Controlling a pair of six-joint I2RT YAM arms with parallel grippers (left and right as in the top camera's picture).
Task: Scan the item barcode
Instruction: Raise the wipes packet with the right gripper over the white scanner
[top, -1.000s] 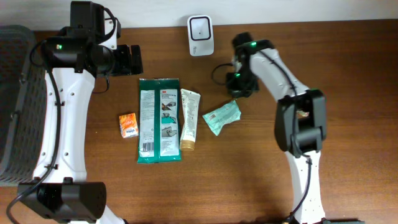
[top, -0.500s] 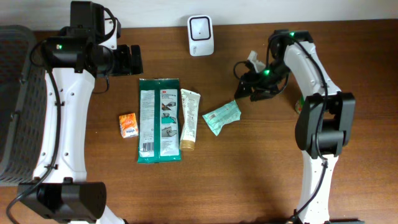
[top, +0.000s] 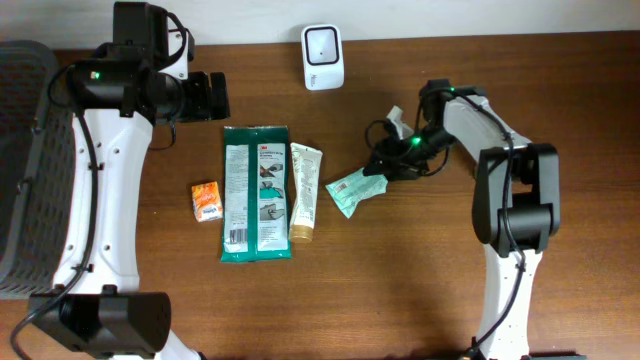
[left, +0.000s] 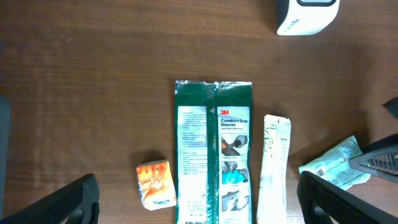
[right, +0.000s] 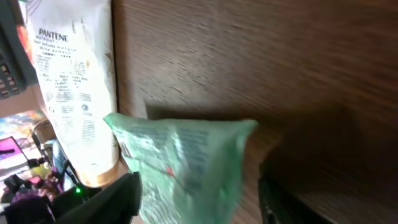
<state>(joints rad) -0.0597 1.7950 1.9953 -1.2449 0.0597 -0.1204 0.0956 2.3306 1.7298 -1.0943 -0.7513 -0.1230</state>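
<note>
Your right gripper (top: 383, 165) stood with jaws spread either side of the green packet's (top: 355, 189) end, not clamped. That packet lay flat on the table (top: 400, 290), near the white tube (top: 305, 193), well apart from the scanner (top: 323, 57). Your left gripper (top: 215, 97) hung wide open, empty.
</note>
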